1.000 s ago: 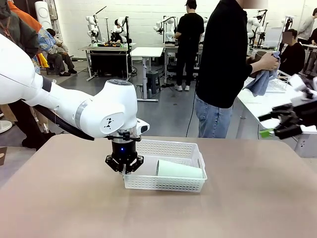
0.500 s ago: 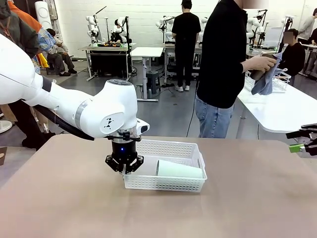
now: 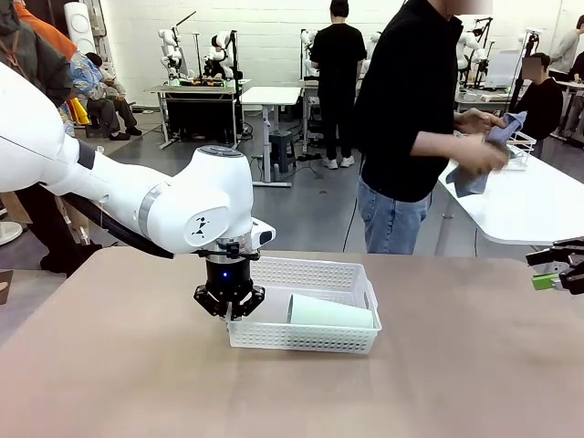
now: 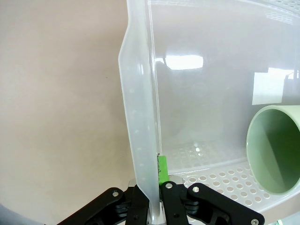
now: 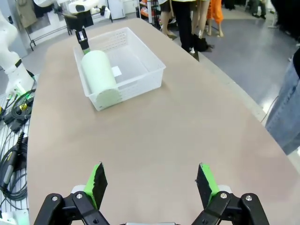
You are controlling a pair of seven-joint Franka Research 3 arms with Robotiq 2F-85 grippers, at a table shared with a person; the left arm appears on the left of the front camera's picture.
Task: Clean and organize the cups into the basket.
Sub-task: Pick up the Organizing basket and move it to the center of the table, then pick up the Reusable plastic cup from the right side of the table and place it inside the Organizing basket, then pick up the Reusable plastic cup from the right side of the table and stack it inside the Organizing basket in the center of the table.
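**Item 1. Table (image 3: 109, 383).** Tan top. The near half in front of you is bare.

**Item 2. Left gripper (image 3: 229, 308).** It points straight down at the basket's left end. The jaws are pinched narrow on the thin short wall, one finger inside and one outside. The wrist view shows a green pad flat against the plastic.

**Item 3. White lattice basket (image 3: 301, 339).** It sits flat on the table at centre and is held only by that single wall.
Risk: if you drag or lift from this pinch, the flexible wall may bow and slip from the pads, or the far end may swing or tip.

**Item 4. Mint green cup (image 3: 330, 312).** It lies on its side inside the basket, toward the right end, with its open mouth facing the held wall.
Risk: a jerk on the basket could roll it. Lying down, it also takes up floor space the second cup will need.

**Item 5. Right gripper (image 5: 151, 180).** It is over the table's right edge, well apart from the basket. The jaws are spread wide with nothing between them.
Risk: if it closes early or off-centre at a handover, it could knock a smooth tumbler loose.

**Item 6. Person's hands (image 3: 479, 151).** They are beyond the far edge, working a blue-grey cloth (image 3: 474, 178). You cannot tell what the cloth wraps.
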